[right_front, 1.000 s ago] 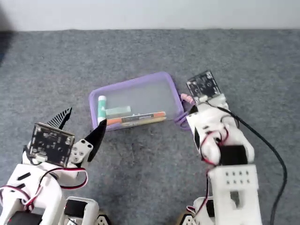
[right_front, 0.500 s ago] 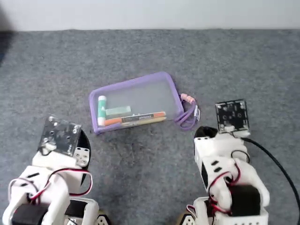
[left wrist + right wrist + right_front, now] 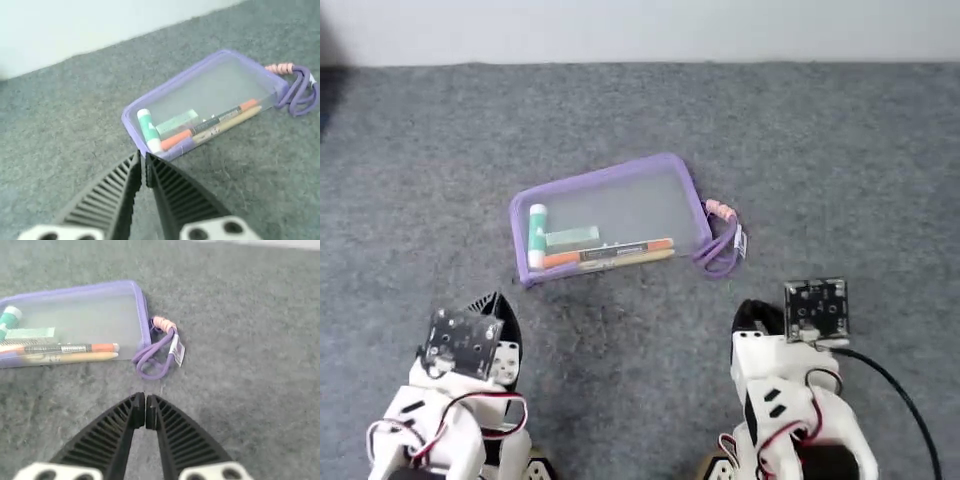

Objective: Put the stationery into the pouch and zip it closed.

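- The pouch (image 3: 620,195) lies flat on the grey tabletop (image 3: 840,150), about midway between the two arms. Its long axis runs across them, tilted a little so that the right end sits farther from the arms.
- The stationery is inside it. A glue stick (image 3: 536,232) stands crosswise at the left end, and an orange pen (image 3: 610,252) and a pencil lie along the edge nearest the arms.
- The pink bead (image 3: 720,210) and the purple strap (image 3: 152,349) trail off the right end. The zip pull is probably there, so the zip looks run shut, though the teeth are too fine to confirm.
- The right end effector (image 3: 145,405) is clenched on nothing, and its tips point at the strap loop. It stands apart from the loop with bare tabletop between, and it is the nearer of the two to that end.
- The left end effector (image 3: 143,162) is also clenched and empty. It is aimed at the glue-stick corner of the pouch and is near that corner but not touching it.
- Both arms sit low by their bases with the pouch ahead of them. If the zip needs a last tug, the right arm has the shorter reach to the bead. The tug would run along the pouch's long axis while the left arm steadies the far corner.
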Motion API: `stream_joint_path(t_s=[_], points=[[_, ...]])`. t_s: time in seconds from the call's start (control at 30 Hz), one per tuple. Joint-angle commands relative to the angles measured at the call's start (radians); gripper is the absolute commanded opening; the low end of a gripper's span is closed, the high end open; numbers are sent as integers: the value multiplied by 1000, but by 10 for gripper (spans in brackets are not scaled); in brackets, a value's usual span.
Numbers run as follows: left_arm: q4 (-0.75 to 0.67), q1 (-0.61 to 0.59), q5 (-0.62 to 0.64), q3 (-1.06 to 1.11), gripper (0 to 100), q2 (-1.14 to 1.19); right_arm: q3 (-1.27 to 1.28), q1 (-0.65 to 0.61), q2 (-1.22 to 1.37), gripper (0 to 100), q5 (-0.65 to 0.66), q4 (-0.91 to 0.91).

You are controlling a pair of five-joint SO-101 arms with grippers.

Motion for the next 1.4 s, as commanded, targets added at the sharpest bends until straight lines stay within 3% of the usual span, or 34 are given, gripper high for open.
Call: stream_joint_path(t_s=[0.0,0.33,0.73,1.03,1.2,1.27,1.37], points=[[-38,-5,5,24,12,23,31,12,1,8,-11,-8],[-140,-5,-68,320,31,-18,236,12,-12,9,-8,-58],[-233,-6,-58,625,52,-20,529,5,-12,9,-11,-94],[-342,-203,-58,624,51,-20,531,5,-12,9,-11,-94],[-302,-215,-57,624,51,-20,531,5,-12,9,-11,-94],[-295,-216,-34,624,51,-20,531,5,-12,9,-11,-94],[-290,-218,124,624,51,-20,531,5,-12,9,-11,-94]])
